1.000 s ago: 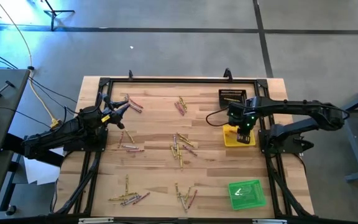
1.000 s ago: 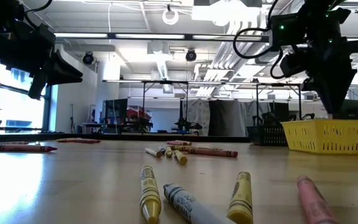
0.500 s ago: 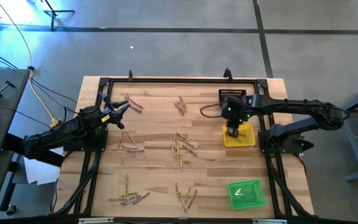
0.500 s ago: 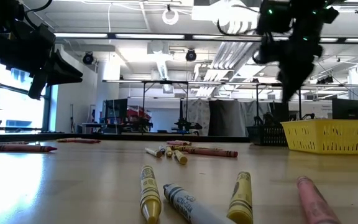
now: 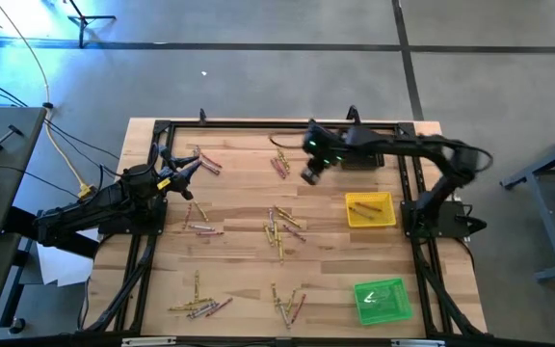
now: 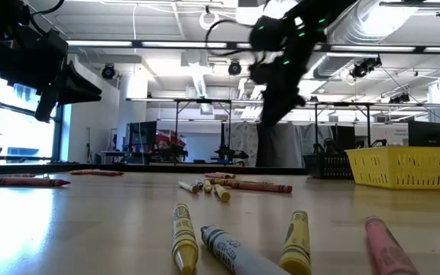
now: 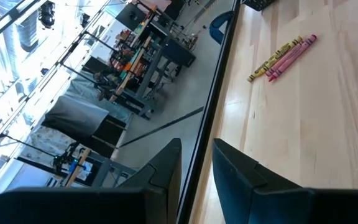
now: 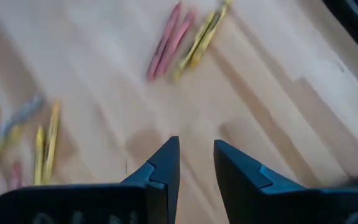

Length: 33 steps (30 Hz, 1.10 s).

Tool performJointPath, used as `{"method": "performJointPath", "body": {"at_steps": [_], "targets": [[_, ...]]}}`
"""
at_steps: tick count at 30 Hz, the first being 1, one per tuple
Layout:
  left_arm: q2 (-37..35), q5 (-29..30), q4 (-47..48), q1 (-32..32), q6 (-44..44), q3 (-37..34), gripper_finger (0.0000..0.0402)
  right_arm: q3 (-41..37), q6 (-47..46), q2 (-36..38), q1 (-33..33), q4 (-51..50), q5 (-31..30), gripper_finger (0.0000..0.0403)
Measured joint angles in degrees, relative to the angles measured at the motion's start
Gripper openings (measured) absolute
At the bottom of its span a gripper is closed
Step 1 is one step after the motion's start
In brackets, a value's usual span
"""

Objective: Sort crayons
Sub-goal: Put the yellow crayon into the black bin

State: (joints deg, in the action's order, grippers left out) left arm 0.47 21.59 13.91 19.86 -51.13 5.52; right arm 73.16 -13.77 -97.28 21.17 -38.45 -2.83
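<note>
Crayons lie in loose groups on the wooden table: far left, far middle, centre, and along the near edge. My right gripper hangs open above bare wood, just right of the far-middle group, whose pink and yellow crayons show ahead of its fingers; nothing is between them. My left gripper waits at the far left beside the far-left crayons, open with a narrow gap and nothing in it. In the low view, several crayons lie flat in the foreground.
A yellow tray with two crayons in it stands right of centre. A green tray sits near the near right corner. A black tray, partly under my right arm, stands at the far right. A dark frame borders the table.
My right gripper has swung from over the yellow tray toward the table's left and slightly toward its far edge, ending beside the far-middle crayons. It has tipped and rolled on the way. The crayons and trays lie as before.
</note>
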Motion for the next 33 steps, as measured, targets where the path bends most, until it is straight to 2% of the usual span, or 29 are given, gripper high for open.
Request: {"method": "performJointPath", "body": {"at_steps": [5,10,16,23,33], "targets": [[0.00,0.00,-0.02,0.00,0.00,0.02,0.0077,11.92,-6.94,-12.11,2.86,-0.98,0.17,0.0084],[0.00,0.02,-0.01,0.00,0.00,0.00,0.0077,21.84,-12.44,-22.28,5.16,-8.59,0.57,0.0084],[0.00,0.00,-0.02,-0.01,0.00,0.00,0.0077,30.12,-15.68,-31.38,6.59,-14.23,6.64,0.0084],[0.00,0.01,-0.02,0.00,0.00,0.01,0.0077,36.66,-15.32,-35.95,6.27,-16.70,7.44,0.0084],[0.00,0.01,-0.02,0.00,0.00,0.00,0.0077,37.12,-14.70,-36.11,7.04,-17.57,7.33,0.0084]]}}
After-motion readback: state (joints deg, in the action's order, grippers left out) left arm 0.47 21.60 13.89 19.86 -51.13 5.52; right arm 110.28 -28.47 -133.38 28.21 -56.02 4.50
